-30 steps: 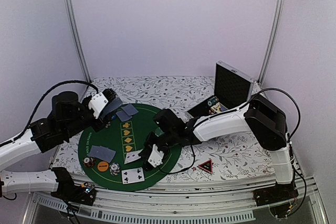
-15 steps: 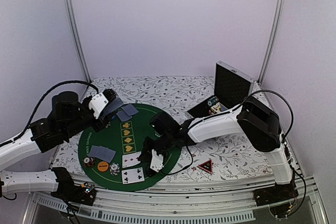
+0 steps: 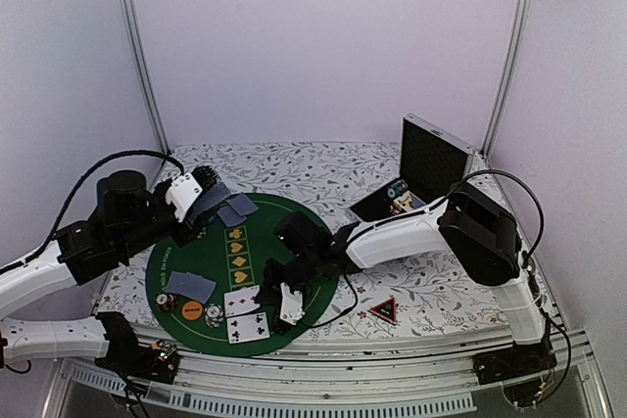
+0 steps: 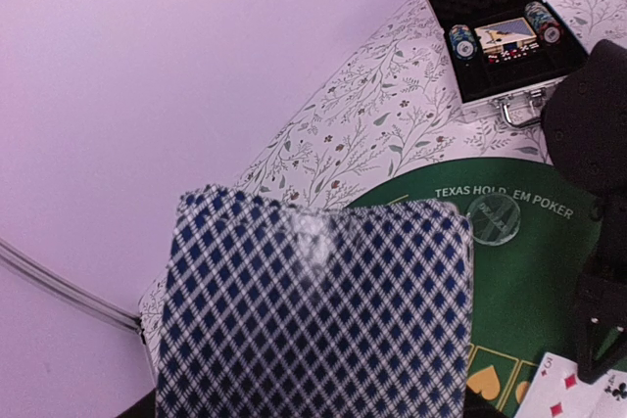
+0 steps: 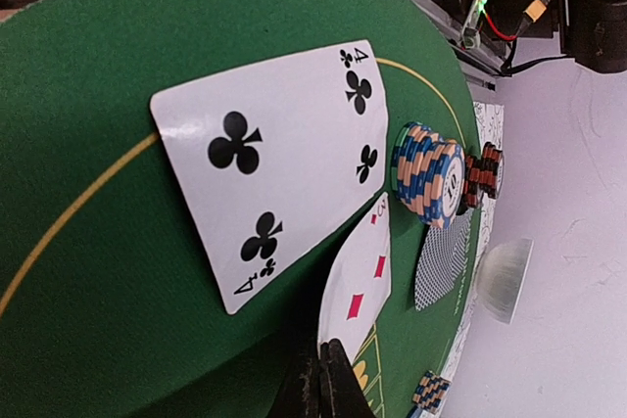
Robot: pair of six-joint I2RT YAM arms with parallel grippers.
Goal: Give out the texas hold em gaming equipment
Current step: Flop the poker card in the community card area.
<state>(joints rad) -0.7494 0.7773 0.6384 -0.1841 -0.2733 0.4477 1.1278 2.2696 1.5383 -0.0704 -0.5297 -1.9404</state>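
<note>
We see the left gripper (image 3: 197,199) hanging above the far left edge of the round green mat (image 3: 211,259). Its jaws grasp a deck (image 4: 313,312) of blue-checked cards, backs toward the wrist camera. The right gripper (image 5: 324,379) sits low over the near part of the mat, jaws clenched on the edge of a card. Its tips hold a face-up diamonds card (image 5: 359,286); we cannot tell whether they touch the felt.

Nearer than that card lies the four of clubs (image 5: 274,159), face up. To its left stand a blue-and-orange chip stack (image 5: 429,175) and a red-and-black chip stack (image 5: 483,173), with an orange disc (image 3: 192,309) between them. Two overlapping face-down cards lie just beyond them, and a face-down pair (image 3: 235,210) lies at the mat's far edge. A clear disc (image 4: 493,218) rests on the mat by its printed lettering.

The red-black triangle token (image 3: 383,309) lies on the floral bench (image 3: 323,165), right of the mat. An open case (image 3: 434,159) at the far right holds more chips (image 4: 462,41).
</note>
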